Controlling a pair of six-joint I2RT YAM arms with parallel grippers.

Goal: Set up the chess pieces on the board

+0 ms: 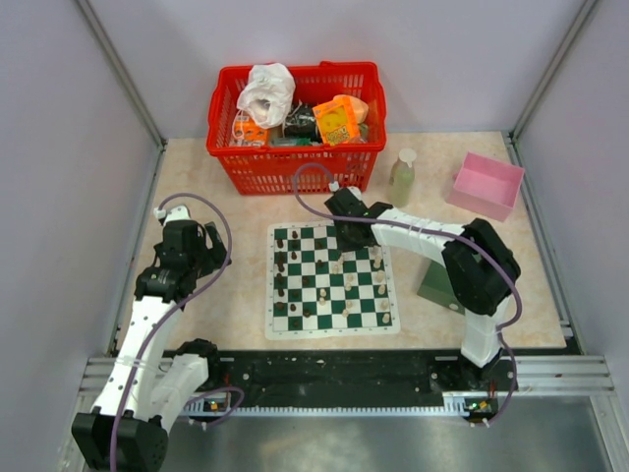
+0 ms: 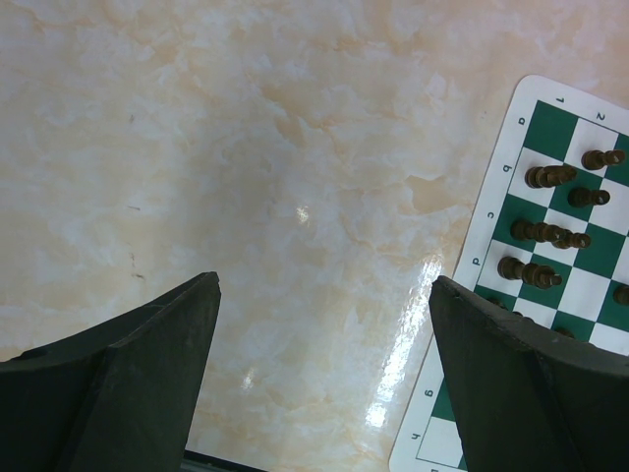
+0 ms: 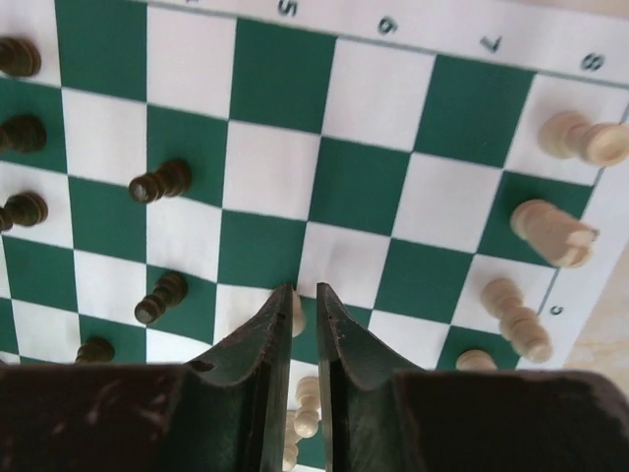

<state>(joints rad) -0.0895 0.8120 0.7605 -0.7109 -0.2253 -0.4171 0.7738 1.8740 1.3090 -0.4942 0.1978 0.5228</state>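
Note:
The green and white board (image 1: 359, 278) lies in the middle of the table. Dark brown pieces (image 1: 282, 275) stand along its left side and cream pieces (image 1: 382, 295) along its right, with a few in between. My right gripper (image 1: 344, 239) hangs over the board's far middle. In the right wrist view it (image 3: 305, 292) is nearly closed on a small cream piece (image 3: 298, 313) at its tips, above the board (image 3: 265, 177), with dark pieces (image 3: 160, 183) on the left and cream pieces (image 3: 553, 231) on the right. My left gripper (image 2: 324, 295) is open and empty over bare table, left of the board's edge (image 2: 491, 197).
A red basket (image 1: 295, 167) full of packets stands behind the board. A small bottle (image 1: 402, 177) and a pink box (image 1: 486, 184) are at the back right. A plain dark green box (image 1: 437, 285) lies under the right arm, beside the board.

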